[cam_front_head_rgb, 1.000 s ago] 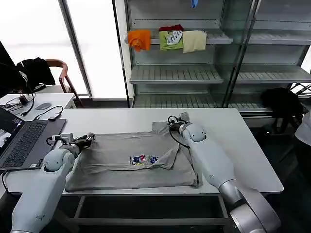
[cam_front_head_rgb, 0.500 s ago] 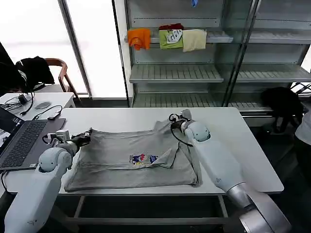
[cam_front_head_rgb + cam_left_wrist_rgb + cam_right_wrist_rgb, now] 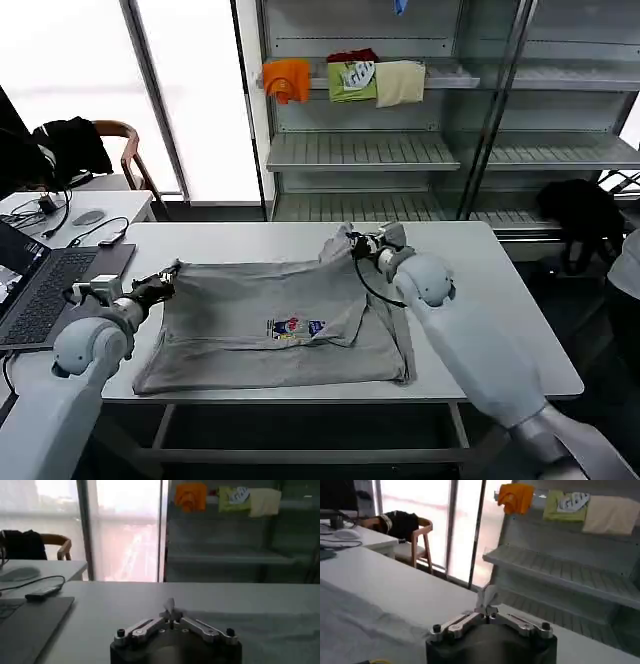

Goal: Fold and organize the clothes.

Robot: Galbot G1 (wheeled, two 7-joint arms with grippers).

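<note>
Grey shirt [image 3: 270,325]: spread at frame centre on desk [image 3: 500,330]. Left end effector [image 3: 160,283] pinched on far hem corner; right end effector [image 3: 352,244] clamped on lifted right shoulder. Step: lifting far edge. Next: first fold.

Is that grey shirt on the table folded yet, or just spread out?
Mostly spread out. The shirt's far edge is lifted, chest print showing, one sleeve flipped inward. The left gripper and right gripper pinch its far corners.
</note>
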